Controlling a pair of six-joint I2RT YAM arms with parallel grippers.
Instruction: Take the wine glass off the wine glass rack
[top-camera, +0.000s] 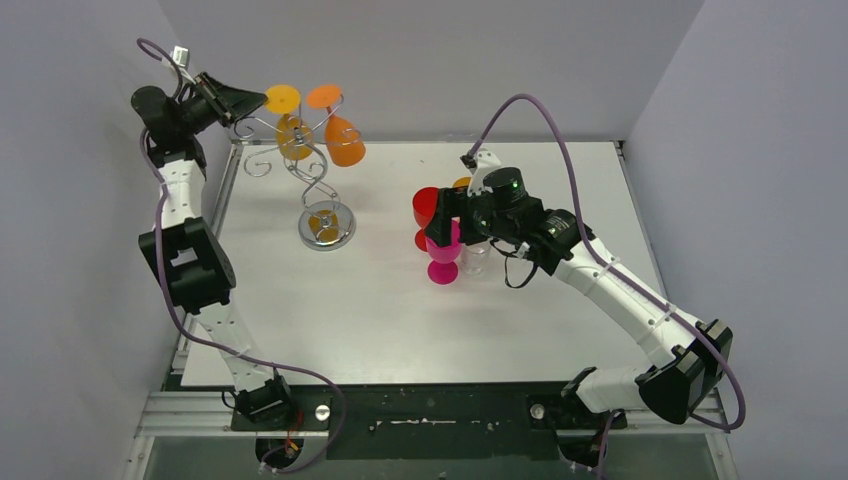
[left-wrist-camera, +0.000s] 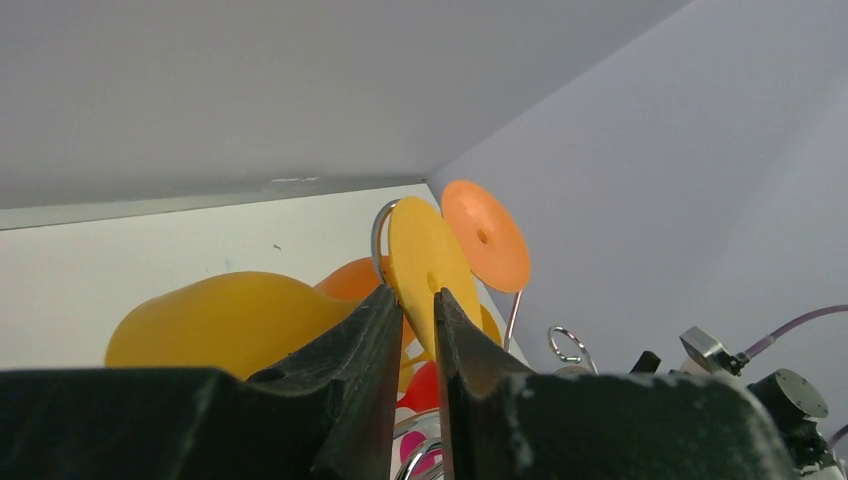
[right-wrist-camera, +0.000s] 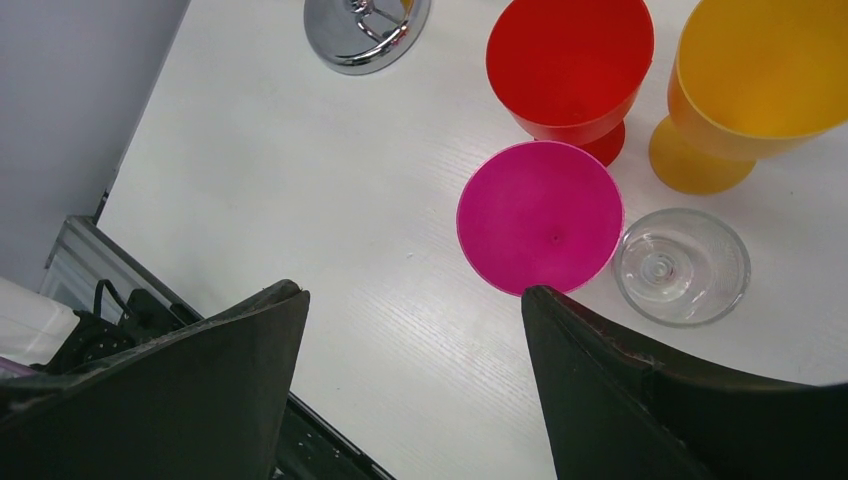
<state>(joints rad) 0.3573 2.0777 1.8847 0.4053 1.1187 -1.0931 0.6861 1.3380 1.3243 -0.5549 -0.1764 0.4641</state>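
Over on the far left, the left gripper (top-camera: 250, 100) is reaching up high toward the top of the wine glass rack (top-camera: 300, 160). In the left wrist view its jaws are sitting nearly together with only a thin slit between them. The round foot of the yellow wine glass (left-wrist-camera: 425, 260) is showing right in that slit. Honestly can't tell whether the fingers are actually clamping it or just sitting at its edge.

That yellow wine glass is hanging upside down from the rack's curled arms, foot up and bowl down. An orange wine glass (top-camera: 343, 140) is hanging the same way just beside it on the right. The rack's shiny round base (top-camera: 326, 227) is resting on the white table (top-camera: 380, 320), toward the back left.

Moving right, a little cluster of glasses is standing upright on the table, well apart from the rack. A red glass (right-wrist-camera: 570, 65) and an amber glass (right-wrist-camera: 760, 85) are sitting at the back. A pink glass (right-wrist-camera: 540, 215) and a clear glass (right-wrist-camera: 682, 265) are sitting just in front of them.

The right gripper (right-wrist-camera: 410, 295) is hovering over this bunch with its jaws spread wide and holding nothing. The pink glass is showing in the gap, close to the right-hand finger.
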